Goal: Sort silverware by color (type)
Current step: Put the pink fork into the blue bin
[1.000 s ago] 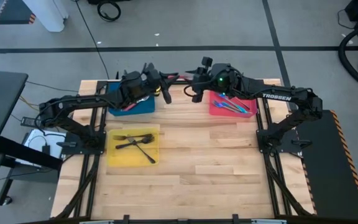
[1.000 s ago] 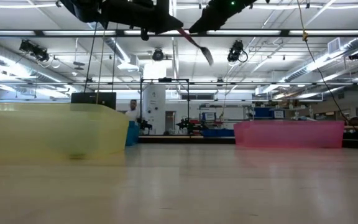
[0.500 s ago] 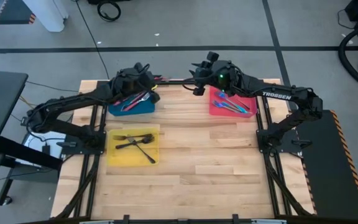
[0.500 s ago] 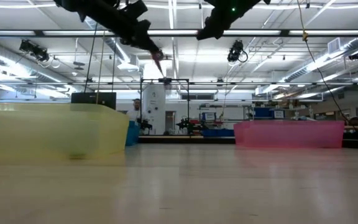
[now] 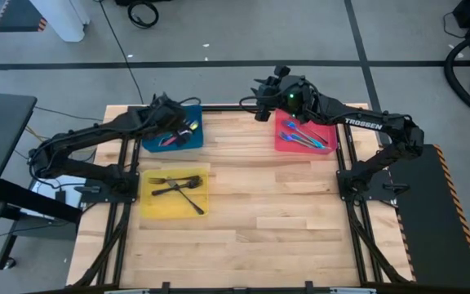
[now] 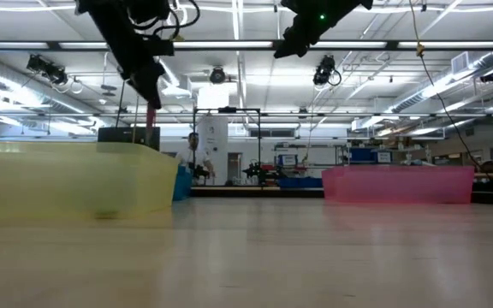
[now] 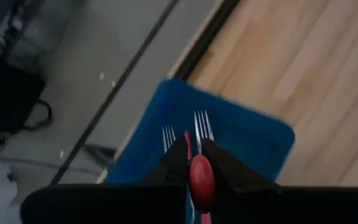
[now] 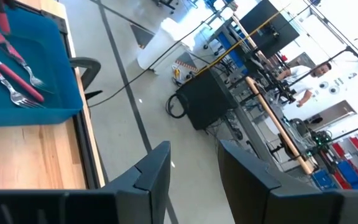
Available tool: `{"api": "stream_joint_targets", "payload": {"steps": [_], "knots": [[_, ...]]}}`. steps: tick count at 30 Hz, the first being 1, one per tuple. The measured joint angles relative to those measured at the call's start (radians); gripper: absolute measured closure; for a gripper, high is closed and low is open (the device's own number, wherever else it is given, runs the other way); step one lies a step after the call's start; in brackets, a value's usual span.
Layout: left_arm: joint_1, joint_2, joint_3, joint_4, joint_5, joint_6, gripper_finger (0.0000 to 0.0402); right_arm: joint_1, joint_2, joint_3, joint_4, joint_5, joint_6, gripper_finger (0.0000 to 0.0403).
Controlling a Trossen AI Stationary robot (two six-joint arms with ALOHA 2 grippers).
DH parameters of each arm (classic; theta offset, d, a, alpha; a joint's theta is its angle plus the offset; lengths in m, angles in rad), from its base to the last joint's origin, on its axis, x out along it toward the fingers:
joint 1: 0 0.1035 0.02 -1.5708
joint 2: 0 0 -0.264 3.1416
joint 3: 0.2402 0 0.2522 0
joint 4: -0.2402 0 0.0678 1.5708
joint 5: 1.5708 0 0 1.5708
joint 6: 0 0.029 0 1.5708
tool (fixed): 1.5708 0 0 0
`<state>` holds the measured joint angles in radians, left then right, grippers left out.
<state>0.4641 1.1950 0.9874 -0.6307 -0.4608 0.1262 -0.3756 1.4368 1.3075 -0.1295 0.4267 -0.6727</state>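
My left gripper (image 5: 178, 126) hangs over the blue tray (image 5: 166, 144), shut on a red-handled fork (image 6: 150, 115). More red-handled forks (image 8: 8, 74) lie flat in that tray. My right gripper (image 5: 259, 104) is open and holds nothing, high above the table's far edge, left of the red tray (image 5: 326, 145). That tray holds blue forks (image 5: 302, 136). Dark forks (image 5: 178, 188) lie in the yellow tray (image 5: 149, 206). My left gripper pinches the fork by its red handle (image 7: 201, 177) between both fingers (image 7: 178, 152), coming from above and slanting down. The fork runs along the fingers. It hangs lifted clear, with its silver head (image 7: 202, 124) down over the blue tray (image 7: 247, 134).
The three trays sit on the far and left parts of the wooden table; the bare wood (image 5: 284, 220) lies in the middle and near part. Beyond the far edge are the floor, cables (image 8: 182, 106) and a workshop with a person (image 8: 306, 74) far off.
My left gripper has carried the red-handled fork from beside my right gripper at the middle of the far edge toward the table's left, to above the blue tray. It has tipped to a steeper slant. My right gripper has stayed near the far edge.
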Motion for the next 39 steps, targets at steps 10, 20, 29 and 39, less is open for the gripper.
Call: {"api": "stream_joint_targets", "payload": {"steps": [10, 20, 29, 39], "knots": [[0.044, 0.017, 0.000, -0.301, -0.061, -0.105, 0.0372, 0.000, 0.000, 0.000, 0.000, 0.000, 0.001, 0.0261], [0.125, 0.115, 0.000, -0.269, -0.059, -0.088, 0.0360, 0.000, 0.000, 0.000, 0.000, 0.000, 0.001, 0.0261], [0.134, 0.242, 0.000, -0.266, -0.059, -0.055, 0.0357, 0.000, 0.000, 0.000, -0.001, 0.002, 0.001, 0.0261], [0.135, 0.264, 0.002, -0.245, -0.056, -0.044, 0.0319, 0.000, 0.000, 0.000, -0.001, 0.120, 0.000, 0.0260]]}}
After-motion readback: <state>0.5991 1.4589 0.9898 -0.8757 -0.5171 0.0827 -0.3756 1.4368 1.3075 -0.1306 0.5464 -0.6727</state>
